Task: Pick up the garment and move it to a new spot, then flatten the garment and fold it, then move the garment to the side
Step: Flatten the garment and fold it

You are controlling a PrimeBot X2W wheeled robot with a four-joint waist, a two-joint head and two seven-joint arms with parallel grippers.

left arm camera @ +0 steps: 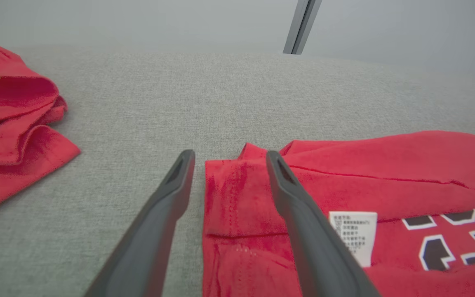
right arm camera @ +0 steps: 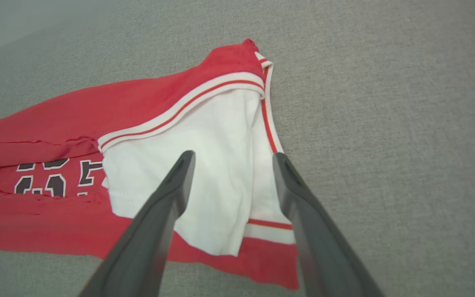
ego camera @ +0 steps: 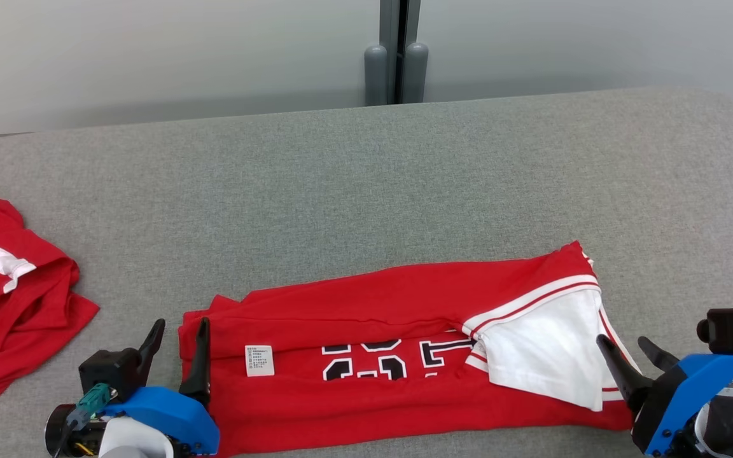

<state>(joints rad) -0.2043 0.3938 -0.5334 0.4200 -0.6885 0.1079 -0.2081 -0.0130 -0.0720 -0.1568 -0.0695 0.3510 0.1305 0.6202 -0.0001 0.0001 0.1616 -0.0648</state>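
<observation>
A grey padded surface (ego camera: 366, 178) stretches away ahead of both grippers. On it a red garment (ego camera: 373, 299), folded into a long band, lies flat between the two grippers, with one end at each. A second red garment (ego camera: 10, 286) sits crumpled well off to the outer side of the left gripper, apart from the band.

The left gripper (ego camera: 182, 321) (left arm camera: 230, 153) has its fingers spread wide and grips nothing. Its inner finger lies over the garment's end, its outer finger over bare surface just beside the hem, and the hem edge runs up the gap between them. Whether the inner finger touches the cloth cannot be told.

The right gripper (ego camera: 621, 339) (right arm camera: 233, 153) is likewise spread and holds nothing. Its inner finger hangs over the white sleeve (ego camera: 544, 350), its outer finger by the striped trim at the garment's edge.

Black-and-white numerals (ego camera: 366, 362) show in the fold between the grippers. A small white label (ego camera: 259, 360) (left arm camera: 355, 235) lies just beside the left gripper's inner finger.
</observation>
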